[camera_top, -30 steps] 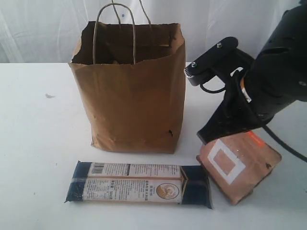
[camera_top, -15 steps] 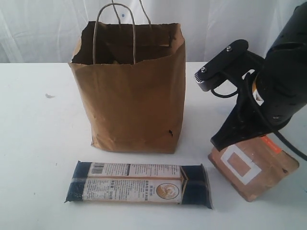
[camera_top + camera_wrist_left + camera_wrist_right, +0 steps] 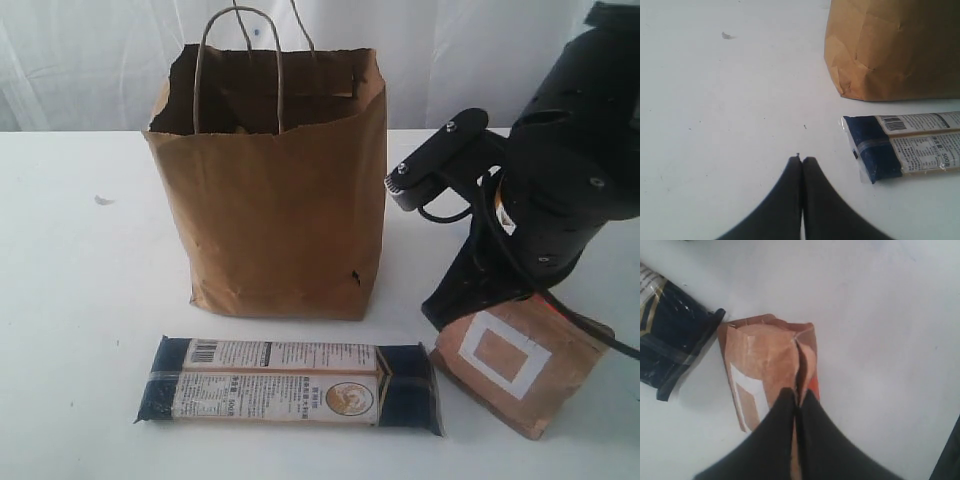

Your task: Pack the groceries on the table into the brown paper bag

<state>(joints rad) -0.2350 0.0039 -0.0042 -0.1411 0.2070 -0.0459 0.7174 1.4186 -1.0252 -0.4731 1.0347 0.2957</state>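
The brown paper bag (image 3: 275, 200) stands upright and open at the middle of the white table (image 3: 80, 300). In front of it the long dark-blue noodle pack (image 3: 290, 385) lies flat. To the right, the brown orange-labelled pouch (image 3: 515, 360) hangs tilted, its lower corner at or just above the tabletop. My right gripper (image 3: 799, 395) is shut on the pouch's (image 3: 765, 355) folded top edge. My left gripper (image 3: 802, 160) is shut on nothing, low over bare table, with the noodle pack's end (image 3: 875, 150) and the bag's base (image 3: 895, 50) ahead of it. It does not show in the exterior view.
The right arm's black body (image 3: 560, 190) rises beside the bag's right wall. A small grey scrap (image 3: 103, 200) lies on the table left of the bag. A white curtain hangs behind the table.
The right gripper carried the pouch to the right, then slightly back left and lower, and the pouch turned as the wrist rotated. The bag and the noodle pack stayed put.
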